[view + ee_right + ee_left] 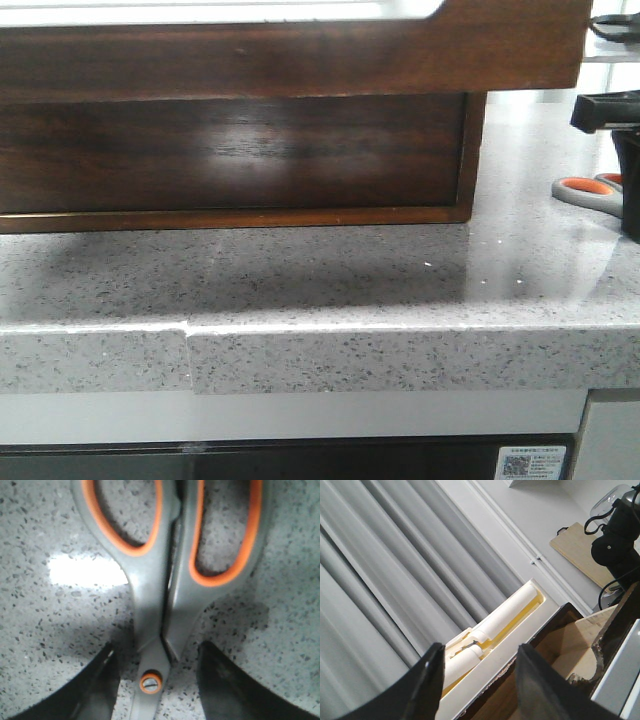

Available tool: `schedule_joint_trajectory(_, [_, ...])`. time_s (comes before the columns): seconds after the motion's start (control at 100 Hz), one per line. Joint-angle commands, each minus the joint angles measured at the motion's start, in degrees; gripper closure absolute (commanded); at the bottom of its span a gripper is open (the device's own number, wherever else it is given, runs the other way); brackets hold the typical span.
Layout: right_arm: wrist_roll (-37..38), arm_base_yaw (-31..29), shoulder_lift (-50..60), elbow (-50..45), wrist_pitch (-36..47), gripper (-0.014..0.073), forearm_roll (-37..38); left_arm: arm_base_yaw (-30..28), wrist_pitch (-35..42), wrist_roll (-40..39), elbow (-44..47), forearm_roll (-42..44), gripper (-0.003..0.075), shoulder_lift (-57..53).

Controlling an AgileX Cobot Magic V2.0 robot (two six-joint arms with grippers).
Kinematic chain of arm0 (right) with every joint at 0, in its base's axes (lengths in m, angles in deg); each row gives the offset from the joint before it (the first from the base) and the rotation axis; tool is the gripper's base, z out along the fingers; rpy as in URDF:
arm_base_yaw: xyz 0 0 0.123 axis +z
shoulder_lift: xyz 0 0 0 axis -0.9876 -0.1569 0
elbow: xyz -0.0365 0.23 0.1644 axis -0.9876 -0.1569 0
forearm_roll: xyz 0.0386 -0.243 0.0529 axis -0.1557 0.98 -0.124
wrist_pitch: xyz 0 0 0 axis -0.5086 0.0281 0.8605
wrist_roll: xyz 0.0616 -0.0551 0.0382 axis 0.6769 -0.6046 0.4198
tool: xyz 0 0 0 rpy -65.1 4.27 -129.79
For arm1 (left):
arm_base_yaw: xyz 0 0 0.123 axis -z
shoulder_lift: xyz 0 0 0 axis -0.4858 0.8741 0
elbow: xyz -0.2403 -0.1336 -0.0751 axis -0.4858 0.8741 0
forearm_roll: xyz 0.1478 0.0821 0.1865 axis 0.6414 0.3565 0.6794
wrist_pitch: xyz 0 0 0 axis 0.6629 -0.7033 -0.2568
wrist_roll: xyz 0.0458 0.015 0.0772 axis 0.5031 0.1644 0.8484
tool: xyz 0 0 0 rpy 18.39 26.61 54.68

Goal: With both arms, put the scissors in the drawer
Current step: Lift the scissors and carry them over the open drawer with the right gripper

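The right gripper shows at the far right edge of the front view as a black body lowered over the speckled grey counter, but its fingers are cut off there. Just beside it, touching the counter, lie the scissors, only a grey loop lined in orange peeking out. The drawer, dark brown and glossy, juts forward across the top of that view, its front casting a shadow on the stone below. Under it sits the dark wooden cabinet body, set back from the counter's front lip.

In the left wrist view the left gripper points upward with its two dark fingers spread apart and nothing between them. Behind them hang grey pleated curtains, and the open drawer's pale inside is seen, with a cream plastic piece beside it.

In the right wrist view the right gripper straddles the scissors with fingers parted, one on each side of the orange-ringed pivot screw, not touching the handles. The scissors lie flat and closed on the counter, grey handles side by side, orange lining bright inside both loops.
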Motion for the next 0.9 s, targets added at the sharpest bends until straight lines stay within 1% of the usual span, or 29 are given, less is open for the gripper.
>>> schedule_joint_trajectory(0.0, [-0.18,0.28,-0.72,-0.09,-1.54,0.0263,-1.55,0.29,2.41,-0.94,-1.50,-1.57,0.0407,0.57])
schedule_joint_trajectory(0.07, [-0.18,0.28,-0.72,-0.04,-1.83,0.0319,-1.55,0.29,2.41,-0.94,-1.50,-1.57,0.0407,0.57])
schedule_joint_trajectory(0.24, [-0.18,0.28,-0.72,-0.04,-2.59,0.0575,-1.40,0.29,2.27,-0.94,-1.50,-1.57,0.0407,0.57])
schedule_joint_trajectory(0.32, [-0.18,0.28,-0.61,-0.04,-2.71,0.0661,-1.41,0.29,1.71,-0.94,-1.50,-1.57,0.0407,0.57])
schedule_joint_trajectory(0.52, [-0.18,0.28,3.36,1.55,-5.52,0.0662,-1.41,0.29,1.41,-0.94,-1.50,-1.57,0.0407,0.57])
schedule_joint_trajectory(0.69, [-0.18,0.28,12.08,4.71,-6.54,0.0662,-1.30,0.29,1.32,-0.94,-1.50,-1.57,0.0407,0.57])
schedule_joint_trajectory(0.81, [-0.18,0.28,17.43,9.19,-7.52,0.0662,-1.30,0.29,1.05,-0.94,-1.50,-1.57,0.0407,0.57])
schedule_joint_trajectory(0.89, [-0.51,0.28,19.38,13.73,-10.10,0.0662,-1.30,0.29,0.96,-0.94,-1.50,-1.57,0.0407,0.57])
